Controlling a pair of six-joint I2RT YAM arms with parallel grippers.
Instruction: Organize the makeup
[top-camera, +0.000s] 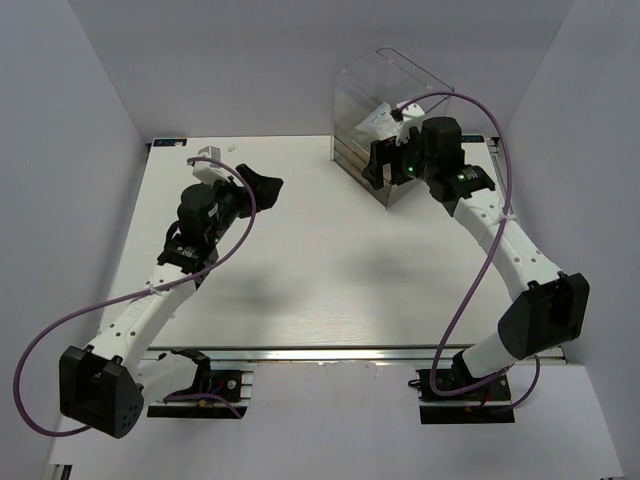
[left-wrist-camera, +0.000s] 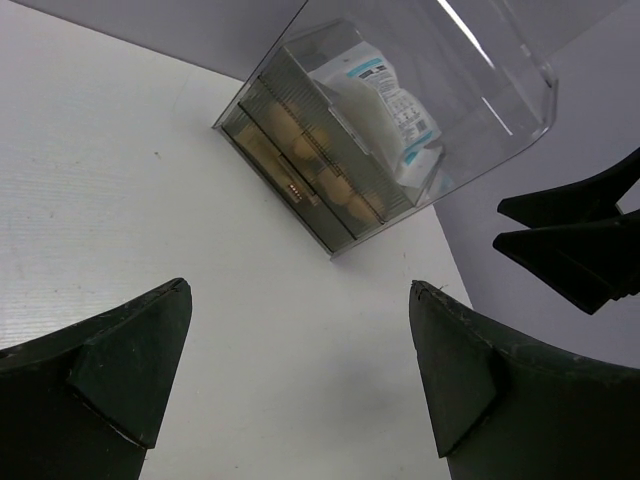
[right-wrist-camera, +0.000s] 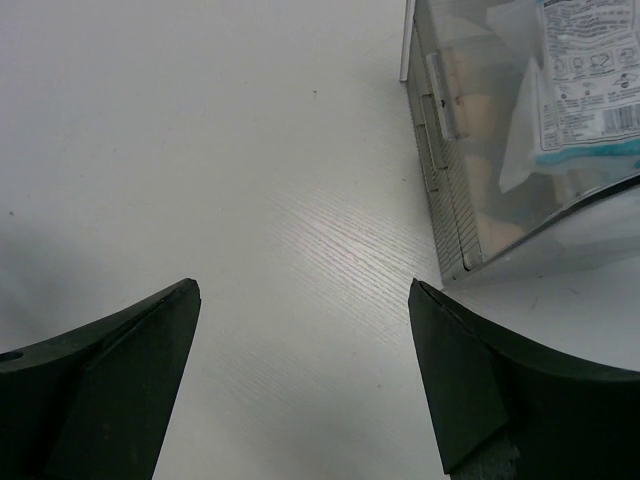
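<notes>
The makeup sits inside the clear plastic drawer box (top-camera: 385, 110) at the table's far right. White blue-printed packets (left-wrist-camera: 385, 100) stand in its open top bin and also show in the right wrist view (right-wrist-camera: 590, 80). Peach sponges (left-wrist-camera: 335, 185) show dimly through the ribbed drawer fronts, which are closed. My right gripper (top-camera: 380, 165) hangs open just in front of the box, with only bare table between its fingers (right-wrist-camera: 305, 300). My left gripper (top-camera: 262, 188) is open and empty at the far left-centre, pointing toward the box (left-wrist-camera: 300, 330).
White table (top-camera: 300, 270) with grey walls on three sides. The box (right-wrist-camera: 470, 200) stands near the back right corner. The right gripper's black fingers (left-wrist-camera: 570, 240) show at the right of the left wrist view. Purple cables loop off both arms.
</notes>
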